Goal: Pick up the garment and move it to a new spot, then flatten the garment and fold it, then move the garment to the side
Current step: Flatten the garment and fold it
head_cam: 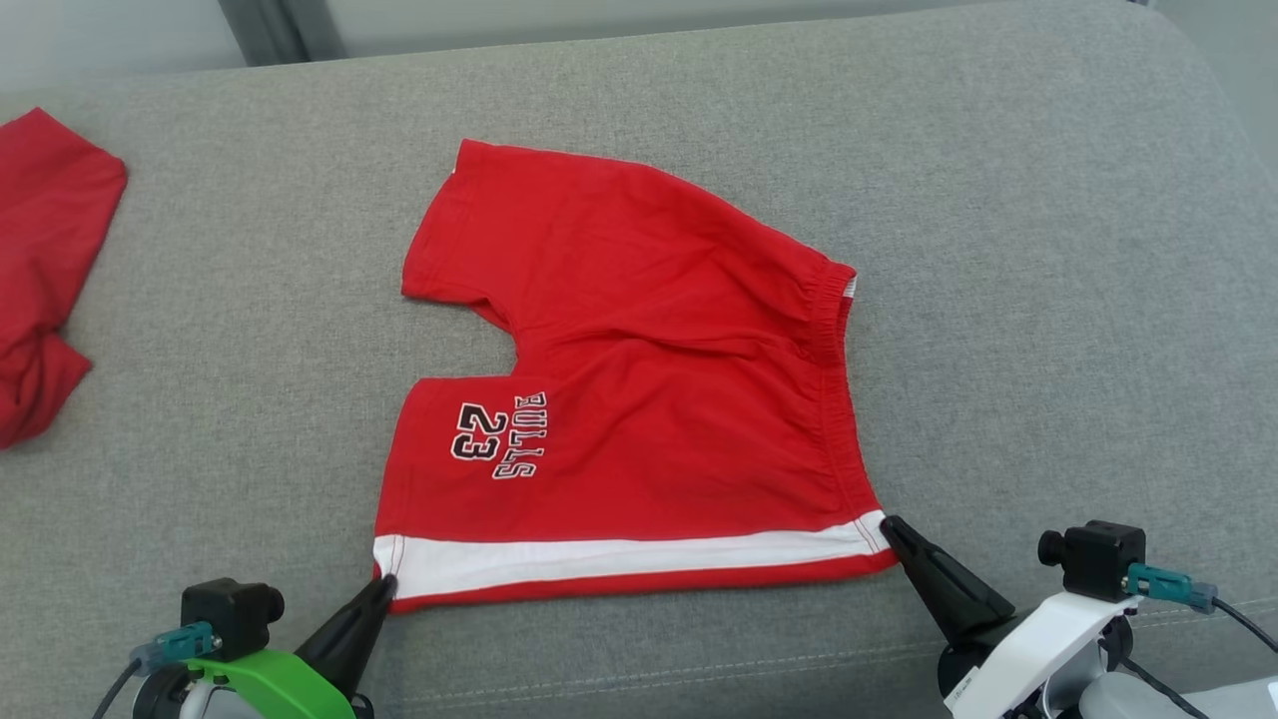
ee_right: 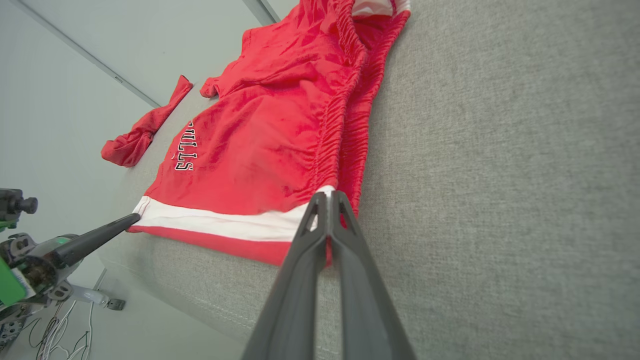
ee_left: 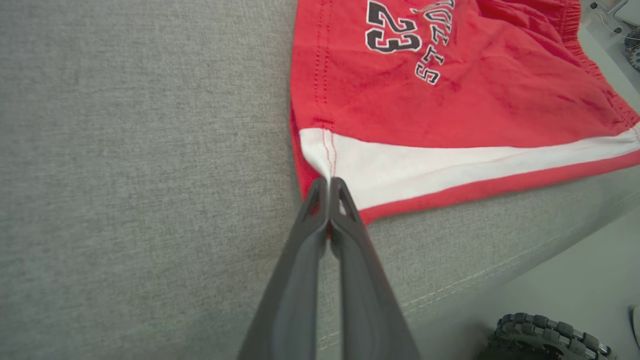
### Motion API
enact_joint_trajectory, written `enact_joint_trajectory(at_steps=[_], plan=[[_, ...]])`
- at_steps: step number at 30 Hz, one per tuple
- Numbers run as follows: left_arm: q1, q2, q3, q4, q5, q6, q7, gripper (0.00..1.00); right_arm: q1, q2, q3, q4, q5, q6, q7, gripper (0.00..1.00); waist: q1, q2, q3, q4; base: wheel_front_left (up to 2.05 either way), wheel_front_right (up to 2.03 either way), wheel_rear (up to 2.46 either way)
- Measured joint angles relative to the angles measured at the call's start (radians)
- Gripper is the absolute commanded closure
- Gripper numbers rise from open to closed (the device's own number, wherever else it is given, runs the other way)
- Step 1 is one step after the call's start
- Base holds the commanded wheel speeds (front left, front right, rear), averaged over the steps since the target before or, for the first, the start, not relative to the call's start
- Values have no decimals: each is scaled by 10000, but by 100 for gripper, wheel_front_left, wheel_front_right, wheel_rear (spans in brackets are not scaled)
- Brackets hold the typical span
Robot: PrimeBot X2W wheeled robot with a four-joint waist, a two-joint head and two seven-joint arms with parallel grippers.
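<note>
Shorts (head_cam: 639, 379), red, centre frame, on sofa (head_cam: 1048, 300): soft, light, limp. Best taken at lower corners; left gripper (head_cam: 384, 582) and right gripper (head_cam: 887, 521) jaws clamped there.

I record one supporting surface: a grey upholstered cushion (head_cam: 1048, 250) with a stitched seam (head_cam: 649, 676) along its near edge. Two items lie directly on it. The red shorts (head_cam: 649, 330) lie spread flat near the centre, waistband (head_cam: 834, 330) toward the robot's right, white stripe (head_cam: 619, 556) along the near side. A second red garment (head_cam: 40, 260) lies crumpled at the left, well apart from the shorts.
</note>
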Motion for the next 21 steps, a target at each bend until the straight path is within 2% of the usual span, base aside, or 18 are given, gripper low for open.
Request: enact_joint_trajectory(at_steps=[4,5,6,8,9,10,11,12,13,14,15,16,21], plan=[[0,-2,-121,-69,0,0,146,100,-16,88,36,109,-13,2,0,100,0,0,-13,-32,0,0,0],[0,-4,-148,-82,0,0,148,100,-18,88,65,157,-58,0,0,96,0,0,-13,-39,0,0,0],[-1,-4,-157,-86,0,0,157,100,-19,90,82,194,-96,0,0,84,0,0,-12,-47,0,0,0],[-3,-4,-176,-86,8,0,242,100,-38,121,94,274,-100,0,0,66,0,0,-5,-57,0,0,0],[-4,-4,-186,-86,50,0,244,93,-56,132,119,322,-102,0,0,61,0,0,0,-61,0,0,0],[-7,-4,-192,-92,77,0,245,70,-72,142,134,357,-102,2,0,53,0,0,6,-65,0,0,0],[-9,-6,-196,-102,77,2,270,60,-91,159,148,385,-102,0,0,43,0,0,13,-67,0,0,0],[-12,-6,-199,-111,77,2,332,38,-122,178,176,424,-102,0,0,5,0,0,21,-67,0,0,0],[-12,-8,-199,-115,77,4,332,26,-157,199,207,466,-104,0,0,0,0,0,28,-67,0,0,0],[-16,-8,-199,-117,79,8,332,10,-198,222,222,500,-104,0,0,0,0,0,35,-67,0,0,0],[-20,-8,-198,-119,79,19,334,10,-231,245,226,523,-105,0,0,0,0,0,42,-66,0,0,0],[-26,-8,-196,-123,79,21,334,0,-248,259,230,545,-105,0,0,0,0,0,49,-63,0,0,0],[-32,-8,-117,-198,77,125,362,0,-270,305,219,675,-146,0,0,0,0,0,67,-43,0,0,0]])
